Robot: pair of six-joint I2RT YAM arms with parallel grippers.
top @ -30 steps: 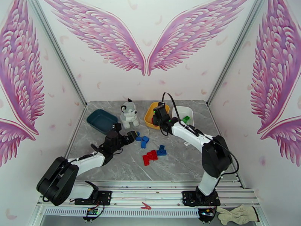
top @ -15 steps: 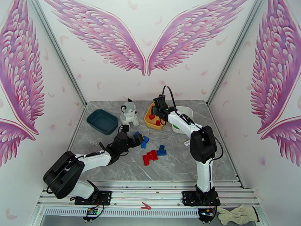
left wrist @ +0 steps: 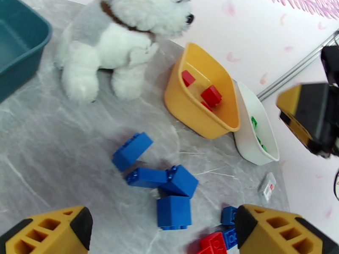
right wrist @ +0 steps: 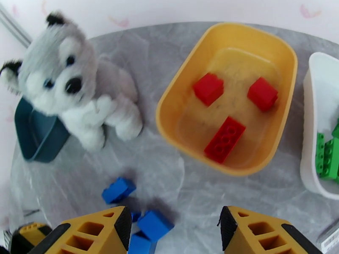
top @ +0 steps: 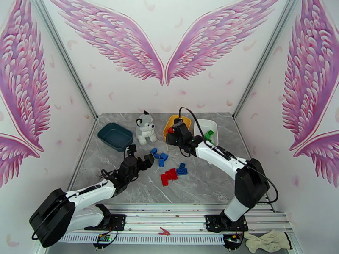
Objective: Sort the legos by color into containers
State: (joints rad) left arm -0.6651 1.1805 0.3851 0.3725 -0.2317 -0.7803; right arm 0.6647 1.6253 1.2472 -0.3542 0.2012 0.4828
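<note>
Several blue legos (left wrist: 173, 211) lie in a cluster on the grey table, just beyond my left gripper (left wrist: 163, 238), which is open with nothing between its fingers (left wrist: 46, 231). From above, that gripper (top: 147, 160) sits left of the blue cluster (top: 159, 157). More red legos (top: 168, 176) and blue ones (top: 182, 169) lie nearer the front. My right gripper (right wrist: 173, 234) hangs open and empty at the near edge of the yellow tray (right wrist: 167, 123), which holds three red legos (right wrist: 224, 139). The white tray (right wrist: 309, 123) holds green legos (right wrist: 327, 155). The teal tray (top: 115, 136) stands at the back left.
A grey-and-white plush dog (top: 145, 128) sits between the teal tray and the yellow tray (top: 173, 122). A small white tag (left wrist: 268, 188) lies on the table near the white tray (left wrist: 254, 147). A red clip (top: 164, 230) and a work glove (top: 267, 241) rest on the front rail.
My right gripper went from shut to open over the yellow tray, then drew back toward the near side. My left gripper reached toward the blue legos and eased back slightly.
</note>
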